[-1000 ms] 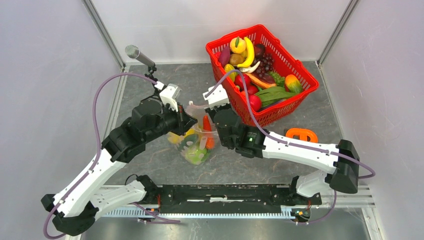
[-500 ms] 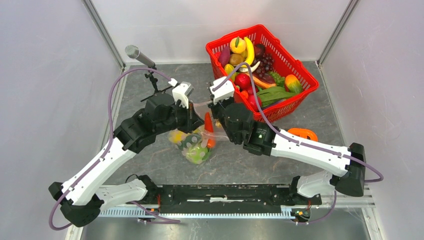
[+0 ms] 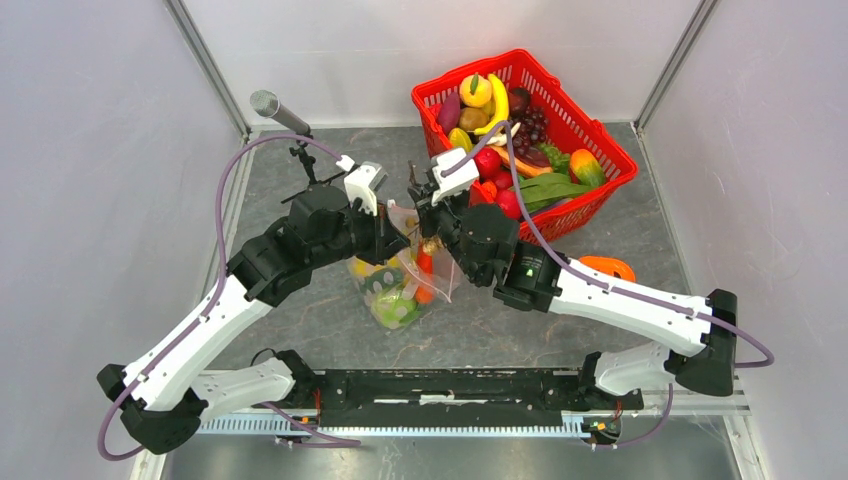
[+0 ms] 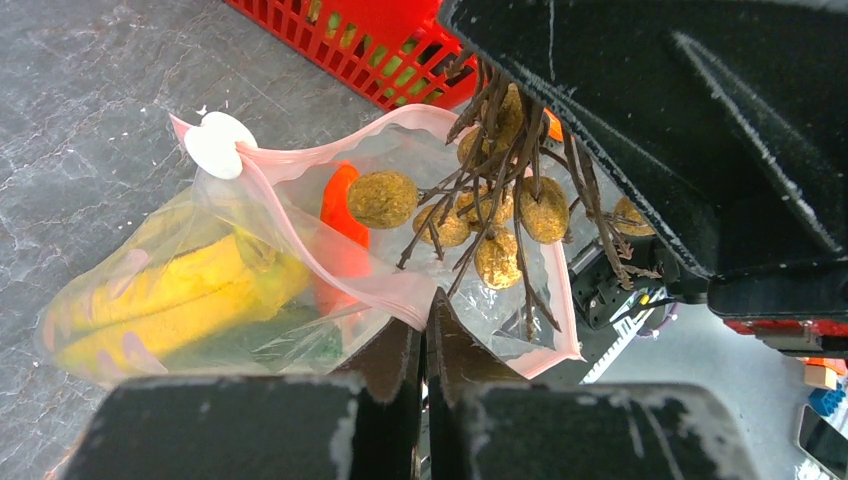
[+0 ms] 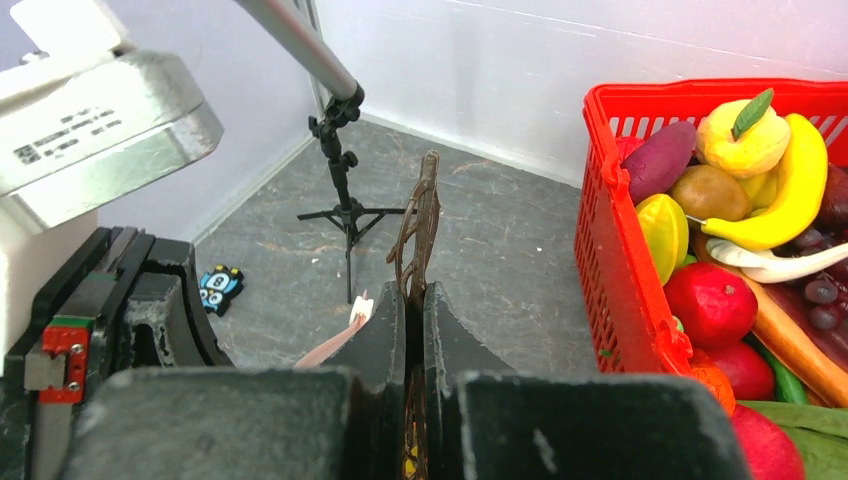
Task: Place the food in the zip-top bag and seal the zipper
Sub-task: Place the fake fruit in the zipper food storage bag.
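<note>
The zip-top bag (image 3: pixel 400 288) hangs upright over the table with its mouth open. My left gripper (image 4: pixel 425 305) is shut on the near side of the pink zipper (image 4: pixel 375 285). A white slider tab (image 4: pixel 220 145) sits at one end of the strip. Food in the bag includes a yellow banana (image 4: pixel 170 300), an orange carrot (image 4: pixel 340 205) and something green. My right gripper (image 5: pixel 414 290) is shut on the brown stem (image 5: pixel 420 225) of a twiggy bunch of small tan round fruits (image 4: pixel 382 198). That bunch hangs in the bag's mouth.
A red mesh basket (image 3: pixel 625 160) full of toy fruit and vegetables stands at the back right, close behind the right wrist. A microphone on a small tripod (image 3: pixel 280 112) stands at the back left. An orange object (image 3: pixel 605 268) lies on the table behind the right arm.
The left arm has hardly moved, and the right gripper has risen a little. The left gripper still holds the bag's rim, and the right gripper has brought the fruit bunch over the open mouth.
</note>
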Robot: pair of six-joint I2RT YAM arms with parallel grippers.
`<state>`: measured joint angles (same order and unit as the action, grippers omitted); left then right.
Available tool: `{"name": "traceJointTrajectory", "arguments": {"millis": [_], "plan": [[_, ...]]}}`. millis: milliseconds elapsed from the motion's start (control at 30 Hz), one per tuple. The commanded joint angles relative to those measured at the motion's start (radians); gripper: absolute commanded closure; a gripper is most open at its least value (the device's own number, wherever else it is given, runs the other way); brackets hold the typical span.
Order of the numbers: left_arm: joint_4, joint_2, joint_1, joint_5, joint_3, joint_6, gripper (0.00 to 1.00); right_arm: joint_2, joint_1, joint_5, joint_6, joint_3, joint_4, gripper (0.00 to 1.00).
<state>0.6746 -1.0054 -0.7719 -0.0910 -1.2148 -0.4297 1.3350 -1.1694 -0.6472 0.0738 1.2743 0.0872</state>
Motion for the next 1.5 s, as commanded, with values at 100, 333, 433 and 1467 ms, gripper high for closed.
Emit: {"name": "traceJointTrajectory", "arguments": {"millis": [100,333,433,1467], "plan": [[-0.063,0.019,-0.004,-0.014,-0.017,-0.034,0.98,-0.045,0.004,-0.091,0.071,-0.078,0.165,1.0],[-0.099,0.06,-0.004,0.03,0.024,-0.038,0.97,-0.133,0.004,-0.017,0.071,-0.167,0.281,1.0],[-0.102,0.062,-0.004,0.034,0.027,-0.04,0.97,-0.153,0.004,0.014,0.09,-0.183,0.298,1.0],[-0.109,0.091,-0.004,0.038,0.043,-0.047,0.97,0.032,-0.022,-0.252,-0.075,-0.198,0.181,1.0]]}}
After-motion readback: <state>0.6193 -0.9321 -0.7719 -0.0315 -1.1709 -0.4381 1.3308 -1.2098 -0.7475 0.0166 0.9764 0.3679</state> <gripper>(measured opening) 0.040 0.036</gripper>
